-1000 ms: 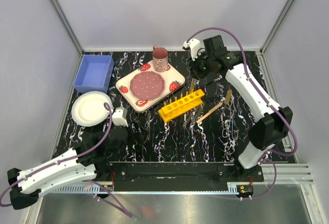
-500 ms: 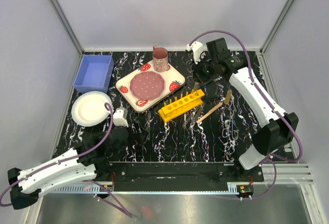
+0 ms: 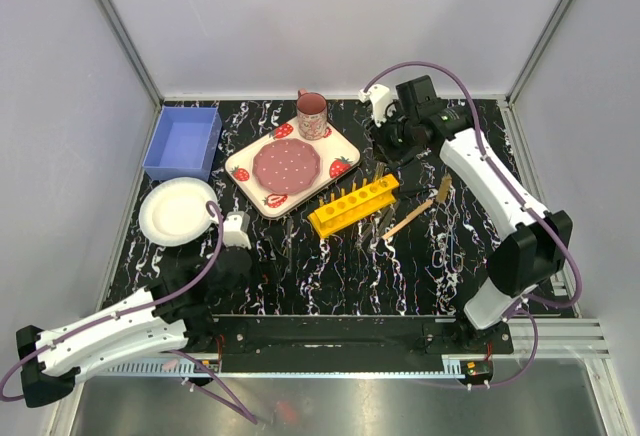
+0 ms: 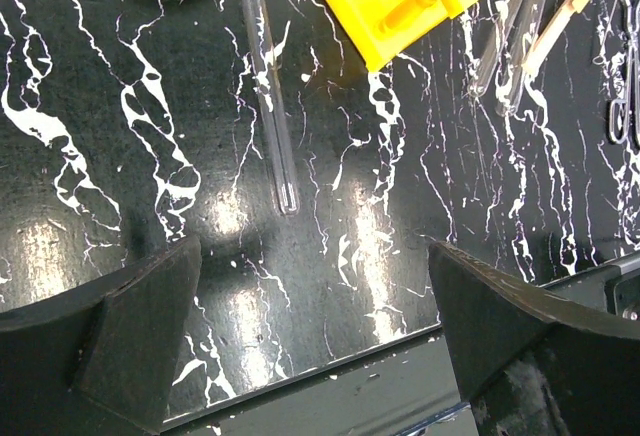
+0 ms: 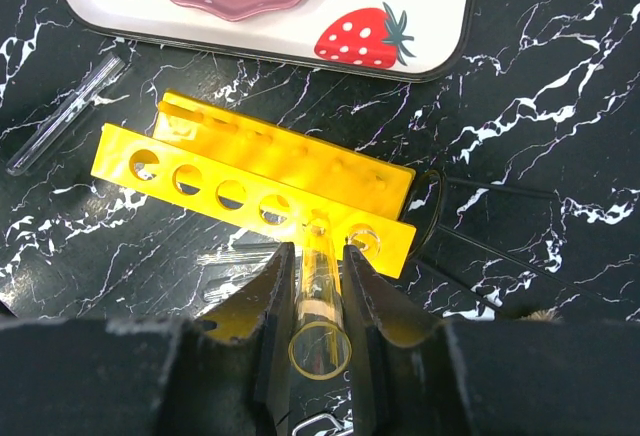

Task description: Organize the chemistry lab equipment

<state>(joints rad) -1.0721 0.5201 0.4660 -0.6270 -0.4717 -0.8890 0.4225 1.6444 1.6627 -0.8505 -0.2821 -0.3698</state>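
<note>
Left arm (image 3: 110, 336): lies low along the near edge, forearm angled in toward centre. Left gripper (image 4: 315, 301): jaws spread wide, nothing between them. Right arm (image 3: 490, 181): stretched far up its own side, wrist bent inward; right gripper (image 5: 318, 256) fingers pinched on a clear tube (image 5: 320, 341).

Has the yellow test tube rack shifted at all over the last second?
No. The yellow rack lies at the same angle and keeps the same small gap from the strawberry plate just behind it.
</note>
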